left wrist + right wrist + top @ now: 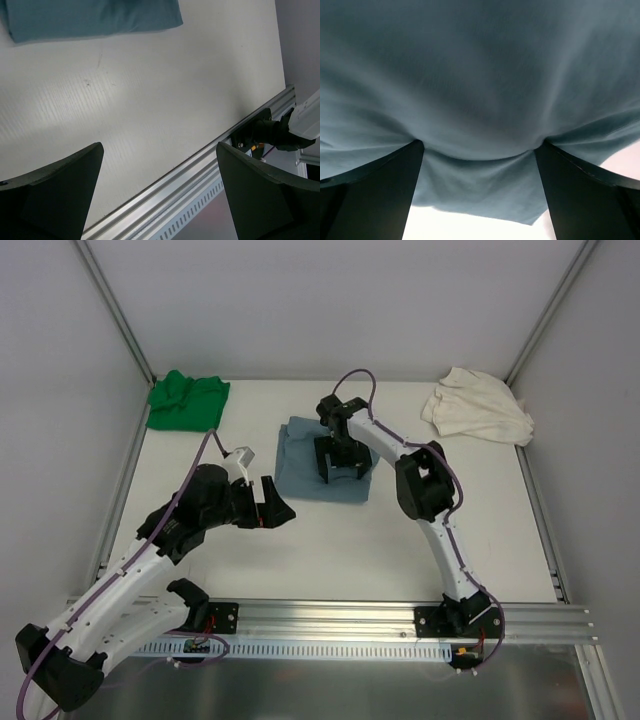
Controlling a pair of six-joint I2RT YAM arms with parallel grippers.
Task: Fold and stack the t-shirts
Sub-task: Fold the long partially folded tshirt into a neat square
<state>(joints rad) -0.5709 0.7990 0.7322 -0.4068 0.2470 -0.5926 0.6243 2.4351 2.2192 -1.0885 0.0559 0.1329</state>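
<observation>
Currently, mid white table (350, 540), a folded dusty blue-grey cloth tee (298, 465) is touched by the splayed, empty right gripper (342, 472); cream-white tee (478, 405) and bright green tee (187, 400) are bunched at far corners. Left gripper (275, 505): spread, empty. Next, likely, the folded tee is to be lifted.

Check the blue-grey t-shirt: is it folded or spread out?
Folded: the blue-grey t-shirt lies as a compact rectangle, with no sleeves sticking out.

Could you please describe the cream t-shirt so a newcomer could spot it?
Start at the white table, then its far right corner. A crumpled cream t-shirt lies there alone. The green shirt sits far left; the blue shirt lies centre.
</observation>
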